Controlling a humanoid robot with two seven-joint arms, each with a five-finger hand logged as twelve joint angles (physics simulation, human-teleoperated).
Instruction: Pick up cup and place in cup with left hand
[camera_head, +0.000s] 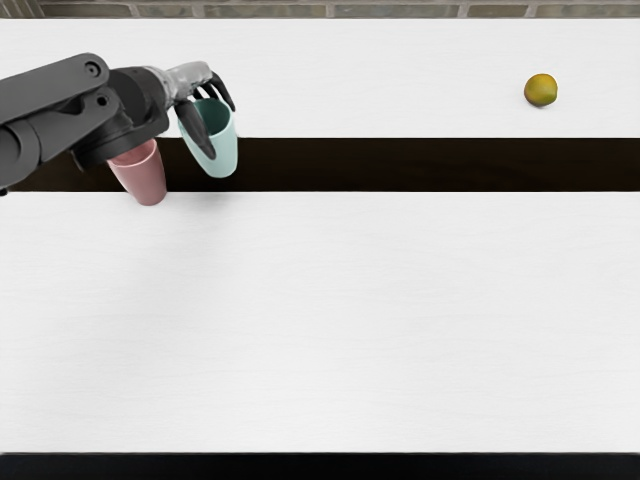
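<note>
Item 1. Left robot hand, on a dark grey arm entering at ten o'clock. State: closed about a cup, the thumb crossing the mouth and near side, the other fingers curled at the far rim. Their exact contact inside the rim cannot be told.

Item 2. Mint cup, the held piece, at between ten and eleven o'clock from the centre of the view. Mouth up, with a slight lean. Whether its base is clear of what lies beneath cannot be told.

Item 3. Pink cup, at about eight o'clock from the mint cup, near it. Mouth up, unheld; its rim is partly hidden by the wrist. Judged to be the receiving cup.

Item 4. Round yellow-green fruit, at two o'clock, well apart from both cups; no part in the task.

Item 5. White surface, crossed by a dark band; brick wall at twelve o'clock.

Condition of the work: the pick-up appears to be in hand, the nesting not yet done. The next move calls for raising the mint cup above the pink rim, carrying it towards eight o'clock, straightening it over the opening, then lowering and releasing.
</note>
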